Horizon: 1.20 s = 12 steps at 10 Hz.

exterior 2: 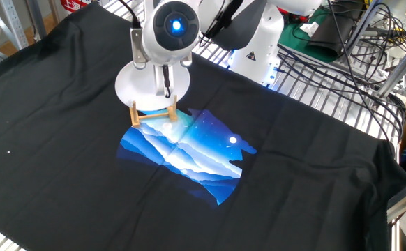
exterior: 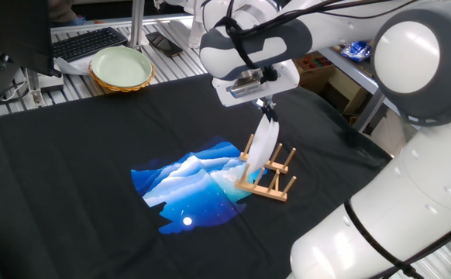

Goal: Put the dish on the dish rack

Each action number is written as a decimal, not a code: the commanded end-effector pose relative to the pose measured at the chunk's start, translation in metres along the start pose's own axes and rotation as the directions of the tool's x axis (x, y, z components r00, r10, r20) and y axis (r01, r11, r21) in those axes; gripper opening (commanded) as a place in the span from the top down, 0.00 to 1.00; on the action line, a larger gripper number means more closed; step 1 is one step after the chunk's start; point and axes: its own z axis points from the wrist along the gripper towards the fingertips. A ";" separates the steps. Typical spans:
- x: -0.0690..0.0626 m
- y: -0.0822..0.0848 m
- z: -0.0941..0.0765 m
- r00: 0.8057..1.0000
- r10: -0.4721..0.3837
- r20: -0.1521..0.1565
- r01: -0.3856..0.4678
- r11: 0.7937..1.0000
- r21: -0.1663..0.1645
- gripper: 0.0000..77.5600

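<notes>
The dish [exterior: 266, 145] is a thin white plate held on edge, its lower rim down between the pegs of the dish rack [exterior: 277, 186], a small wooden rack on the black cloth. My gripper [exterior: 267, 111] is tilted above the rack, its fingers closed on the dish's top rim. In the other fixed view the dish [exterior 2: 137, 87] faces the camera as a full disc, the gripper [exterior 2: 166, 86] in front of its right part, and the rack [exterior 2: 153, 116] shows just below it.
A blue mountain print [exterior: 188, 190] lies on the black cloth beside the rack. A pale green bowl with a woven rim [exterior: 122, 67] and a keyboard [exterior: 90, 43] sit at the back left. The robot base [exterior 2: 255, 42] and wire shelving [exterior 2: 328, 77] stand behind.
</notes>
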 end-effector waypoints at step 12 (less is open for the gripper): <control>0.000 0.023 0.019 1.000 0.009 0.019 -0.009 1.000 -0.013 0.99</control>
